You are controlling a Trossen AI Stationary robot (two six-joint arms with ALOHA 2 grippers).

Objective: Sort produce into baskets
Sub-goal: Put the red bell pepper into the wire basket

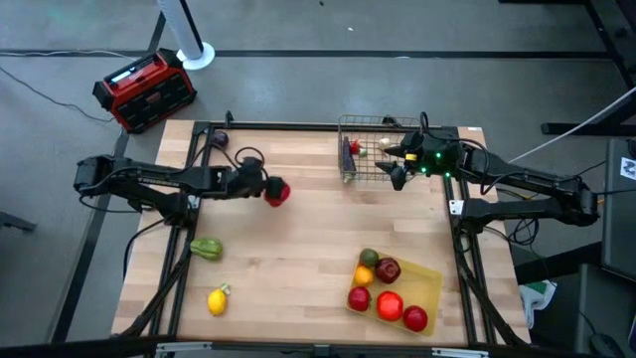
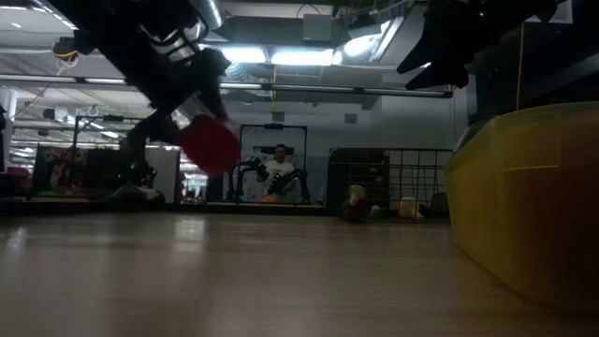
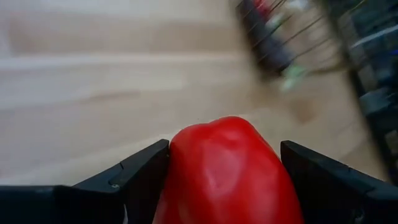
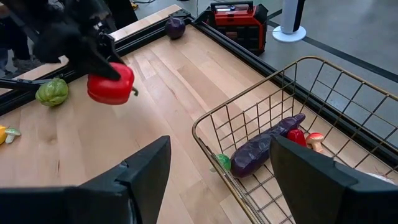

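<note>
So the left hand (image 1: 270, 190) has a red pepper (image 1: 277, 193) clamped between its fingers, up off the desk (image 1: 298, 249) over the left-middle part of it; from the left wrist the red pepper (image 3: 227, 171) fills the gap between both fingers (image 3: 140, 177), and in the low view it hangs clear of the wood (image 2: 209, 144); the right hand (image 1: 397, 164) sits at the near edge of the wire basket (image 1: 370, 149) at the back of the desk, fingers spread wide with nothing in them; that basket (image 4: 298, 118) has a long purple eggplant (image 4: 267, 146), a small red piece (image 4: 297, 136), a mushroom (image 4: 315, 141) and a little green thing (image 4: 223, 162) in it; the yellow tray (image 1: 429, 283) sits at the front right with a bunch of red and orange fruit (image 1: 388, 293) piled in; a green pepper (image 1: 207, 249) and a lemon (image 1: 218, 299) lie loose on the front left of the desk, well apart from both containers; a small purple piece (image 4: 175, 27) sits at the far left corner; a red-and-black box (image 1: 145, 89) is on the floor past that corner.
</note>
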